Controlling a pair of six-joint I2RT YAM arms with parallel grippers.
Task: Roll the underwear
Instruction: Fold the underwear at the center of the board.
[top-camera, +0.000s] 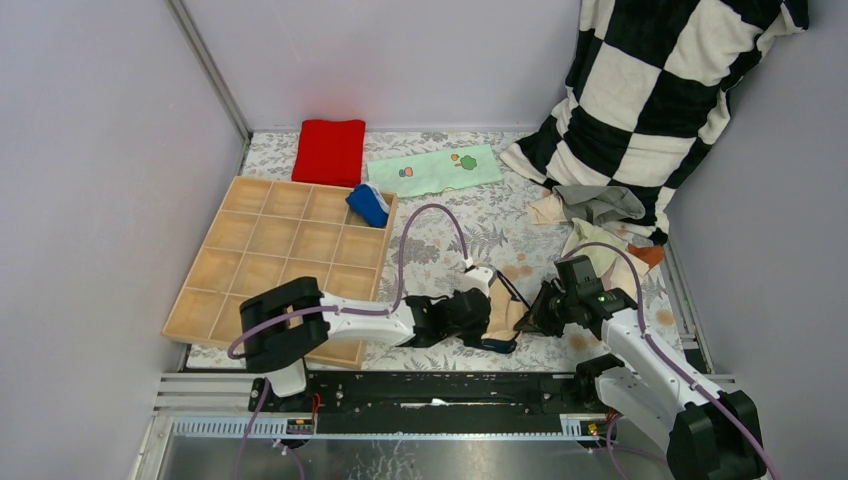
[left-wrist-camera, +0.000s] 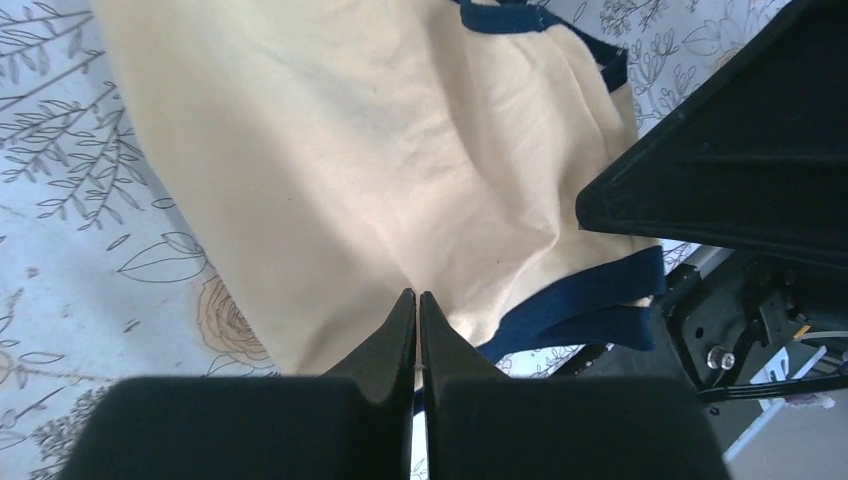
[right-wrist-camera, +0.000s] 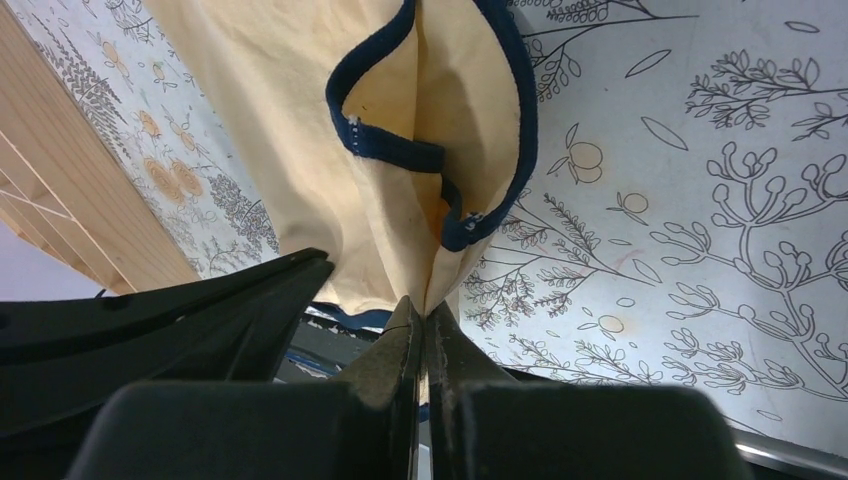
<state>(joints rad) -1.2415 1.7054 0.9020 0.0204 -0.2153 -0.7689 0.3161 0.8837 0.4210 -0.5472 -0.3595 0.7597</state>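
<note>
A tan pair of underwear with dark blue trim lies on the flowered cloth near the table's front edge, between my two grippers. My left gripper comes at it from the left. Its jaws are shut, with the tan fabric just beyond the tips. From the right, my right gripper is shut on a fold of the same underwear, with cloth squeezed between the tips. A blue striped roll sits in a tray compartment.
A wooden grid tray lies at the left. A red folded cloth and a mint printed cloth lie at the back. More garments are heaped at the right below a black-and-white checked cushion.
</note>
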